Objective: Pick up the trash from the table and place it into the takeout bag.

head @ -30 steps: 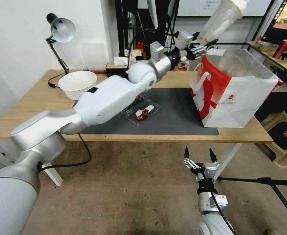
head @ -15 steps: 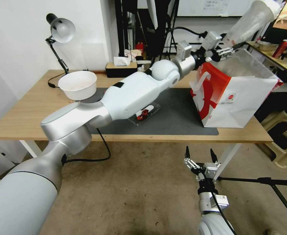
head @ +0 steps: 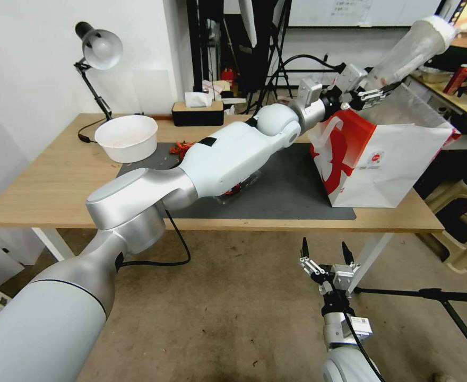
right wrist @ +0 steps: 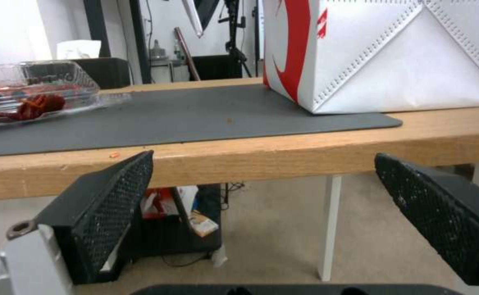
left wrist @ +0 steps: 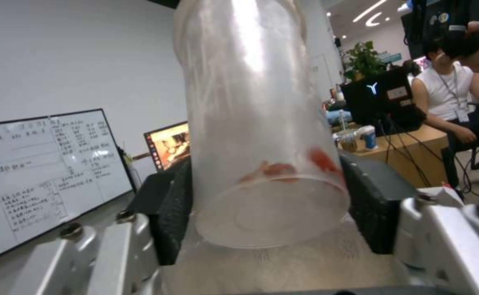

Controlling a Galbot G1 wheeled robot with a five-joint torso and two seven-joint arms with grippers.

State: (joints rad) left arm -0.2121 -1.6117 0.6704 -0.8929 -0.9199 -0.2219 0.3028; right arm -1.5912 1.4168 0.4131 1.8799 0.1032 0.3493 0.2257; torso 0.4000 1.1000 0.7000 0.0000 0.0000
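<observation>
Left gripper (head: 374, 91): pinches the clear plastic cup (head: 409, 49) near its base, tilted, above the takeout bag (head: 382, 154).
Takeout bag: upright on the table (head: 42, 180).
Right gripper (head: 323, 253): spread, empty, below the table edge.

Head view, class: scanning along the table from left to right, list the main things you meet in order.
Grey desk lamp → white bowl → red crayfish shells → black tissue box → left gripper holding the clear plastic cup → takeout bag.
</observation>
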